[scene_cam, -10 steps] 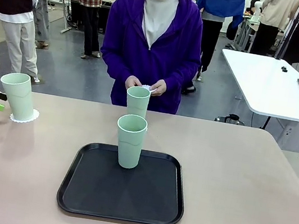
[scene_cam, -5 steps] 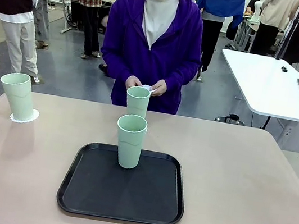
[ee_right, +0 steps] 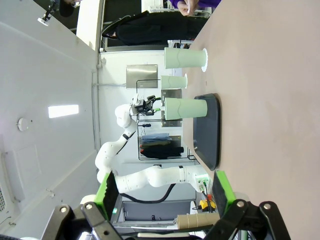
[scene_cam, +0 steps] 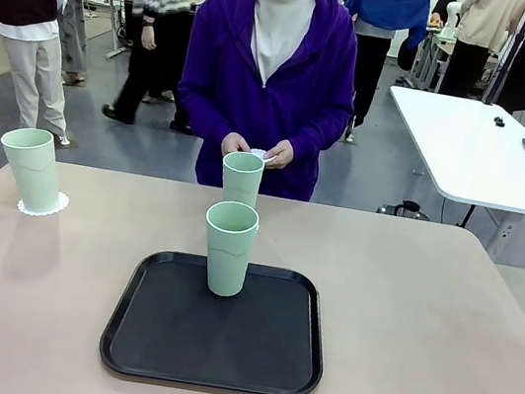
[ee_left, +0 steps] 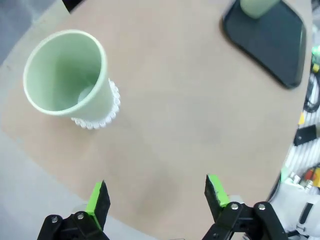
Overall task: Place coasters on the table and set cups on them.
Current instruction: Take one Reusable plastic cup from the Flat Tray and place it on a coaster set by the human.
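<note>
Front view: the first cup [scene_cam: 32, 169] is standing upright on a coaster [scene_cam: 49, 206] at the left side of the table [scene_cam: 424, 313]. The second cup [scene_cam: 228, 247] is standing on the black tray [scene_cam: 211, 349] in the middle. The third cup [scene_cam: 242, 176] is standing just beyond the tray, before the person, whose hands [scene_cam: 255, 150] are holding something small and white, probably another coaster.

Left wrist view: the left gripper [ee_left: 157, 192] is hanging with its fingers wide apart, gripping nothing. The first cup [ee_left: 67, 72] is sitting up and left of them, apart. The tray [ee_left: 270, 42] is lying well off at the top right.

Right wrist view: the right gripper [ee_right: 165, 192] is spreading its fingers too, empty. The tray [ee_right: 207, 130] is lying ahead, the cups beyond it. The second cup is probably next. Its long axis is running vertical, and neither arm is looking clearly nearer.
</note>
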Action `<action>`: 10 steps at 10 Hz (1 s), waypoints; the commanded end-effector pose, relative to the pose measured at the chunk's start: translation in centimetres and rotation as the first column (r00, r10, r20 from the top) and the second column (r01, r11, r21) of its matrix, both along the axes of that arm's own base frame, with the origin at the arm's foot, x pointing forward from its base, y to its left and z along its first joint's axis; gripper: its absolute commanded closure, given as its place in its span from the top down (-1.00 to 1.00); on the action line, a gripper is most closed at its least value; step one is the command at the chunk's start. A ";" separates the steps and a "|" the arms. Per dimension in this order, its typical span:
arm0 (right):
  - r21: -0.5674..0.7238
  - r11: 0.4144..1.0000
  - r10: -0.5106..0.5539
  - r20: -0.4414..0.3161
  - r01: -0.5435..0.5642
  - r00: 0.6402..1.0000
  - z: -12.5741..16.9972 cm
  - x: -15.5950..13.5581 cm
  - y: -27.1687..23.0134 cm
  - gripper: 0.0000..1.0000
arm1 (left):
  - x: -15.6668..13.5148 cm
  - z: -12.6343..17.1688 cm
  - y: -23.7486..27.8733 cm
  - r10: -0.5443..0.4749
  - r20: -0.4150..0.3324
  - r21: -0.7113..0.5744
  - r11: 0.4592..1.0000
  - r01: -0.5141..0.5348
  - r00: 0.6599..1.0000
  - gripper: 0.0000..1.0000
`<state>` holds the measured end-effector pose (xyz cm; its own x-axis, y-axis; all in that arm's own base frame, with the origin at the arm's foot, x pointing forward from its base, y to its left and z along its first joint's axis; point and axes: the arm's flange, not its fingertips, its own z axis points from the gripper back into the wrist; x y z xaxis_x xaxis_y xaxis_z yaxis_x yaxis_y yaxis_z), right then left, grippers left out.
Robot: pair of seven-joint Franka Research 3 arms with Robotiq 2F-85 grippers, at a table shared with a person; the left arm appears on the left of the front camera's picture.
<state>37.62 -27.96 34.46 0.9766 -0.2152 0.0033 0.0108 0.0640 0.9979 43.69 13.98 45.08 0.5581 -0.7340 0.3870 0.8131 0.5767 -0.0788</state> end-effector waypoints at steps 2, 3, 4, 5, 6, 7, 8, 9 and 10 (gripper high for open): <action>0.004 1.000 0.001 0.001 -0.001 1.000 0.1 0.0 0.0 1.00 | -3.2 3.0 -3.2 -0.019 0.002 0.115 0.993 0.019 1.000 1.00; 0.004 1.000 0.001 0.001 -0.001 1.000 0.1 0.0 0.0 1.00 | -4.1 3.7 -4.0 -0.022 0.014 0.156 0.988 0.020 1.000 1.00; 0.004 1.000 0.001 0.001 -0.001 1.000 0.1 0.0 0.0 1.00 | -4.8 4.3 -4.9 -0.015 0.032 0.196 0.981 0.008 0.999 1.00; 0.004 1.000 0.001 0.001 -0.001 1.000 0.1 0.0 0.0 1.00 | -5.3 4.8 -5.5 -0.002 0.049 0.213 0.977 -0.008 0.999 1.00; 0.004 1.000 0.001 0.001 -0.001 1.000 0.1 0.0 0.0 1.00 | -5.5 5.2 -5.8 0.017 0.051 0.219 0.975 -0.028 0.999 1.00; 0.004 1.000 0.001 0.001 -0.001 1.000 0.1 0.0 0.0 1.00 | -5.4 5.6 -5.5 0.024 0.056 0.216 0.976 -0.036 0.998 1.00; 0.004 1.000 0.001 0.001 -0.001 1.000 0.1 0.0 0.0 1.00 | -5.0 5.7 -5.1 -0.023 0.042 0.189 0.982 0.015 0.999 1.00; 0.004 1.000 0.001 0.001 -0.001 1.000 0.1 0.0 0.0 1.00 | -5.0 5.7 -5.1 -0.023 0.042 0.189 0.982 0.015 0.999 1.00; 0.004 1.000 0.001 0.001 -0.001 1.000 0.1 0.0 0.0 1.00 | -5.0 5.7 -5.1 -0.023 0.042 0.189 0.982 0.015 0.999 1.00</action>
